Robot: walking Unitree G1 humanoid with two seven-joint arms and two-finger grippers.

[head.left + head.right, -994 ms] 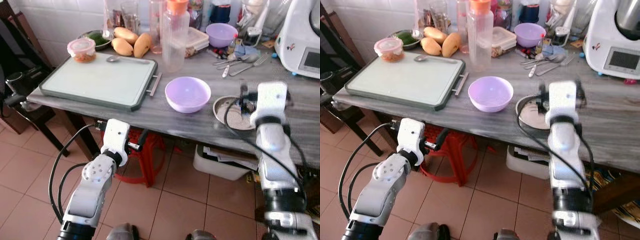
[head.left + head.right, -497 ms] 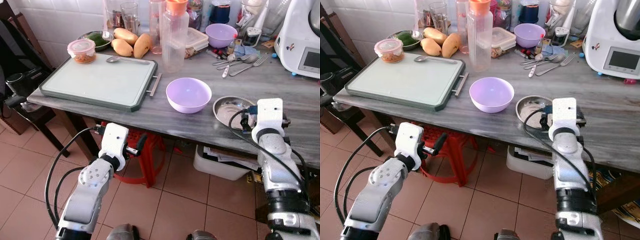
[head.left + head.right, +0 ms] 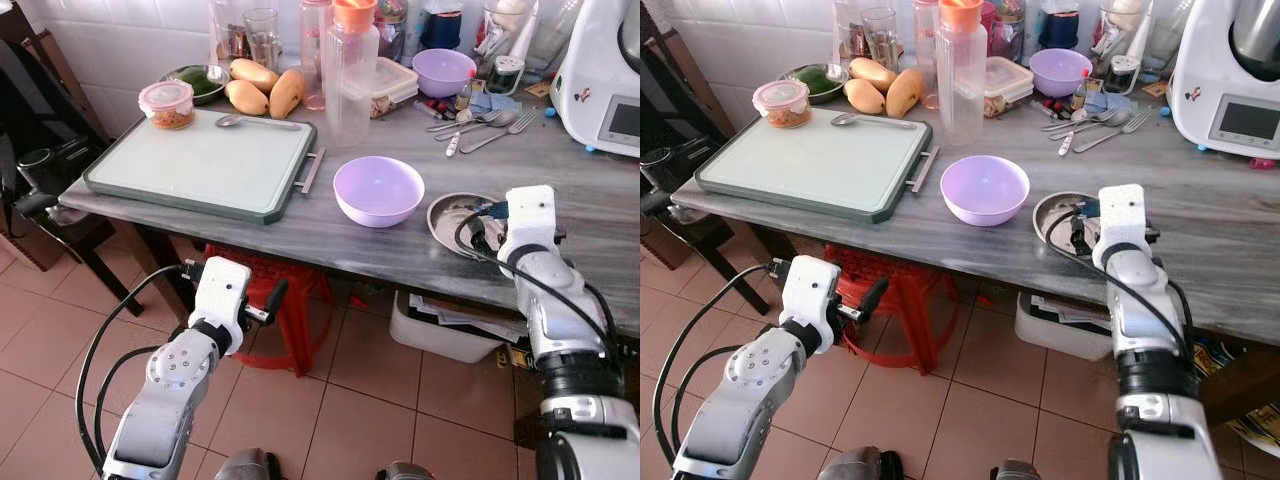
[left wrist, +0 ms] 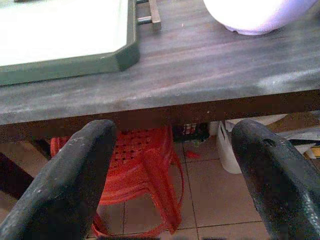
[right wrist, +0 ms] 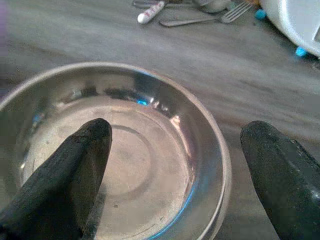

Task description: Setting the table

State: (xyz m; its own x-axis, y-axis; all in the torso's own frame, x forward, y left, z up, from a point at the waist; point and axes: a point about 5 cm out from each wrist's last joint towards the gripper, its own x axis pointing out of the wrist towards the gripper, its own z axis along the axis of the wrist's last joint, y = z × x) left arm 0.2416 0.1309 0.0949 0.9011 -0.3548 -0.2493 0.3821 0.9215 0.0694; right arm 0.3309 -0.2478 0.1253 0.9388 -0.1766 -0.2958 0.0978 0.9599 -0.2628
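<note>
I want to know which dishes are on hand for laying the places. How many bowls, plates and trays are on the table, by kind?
Purple bowls: 2, the near purple bowl and the far purple bowl
Steel plates: 2, the steel plate at the right gripper and the one with green vegetables at the back left
Green-rimmed tray: 1, the tray
Total: 5
</note>
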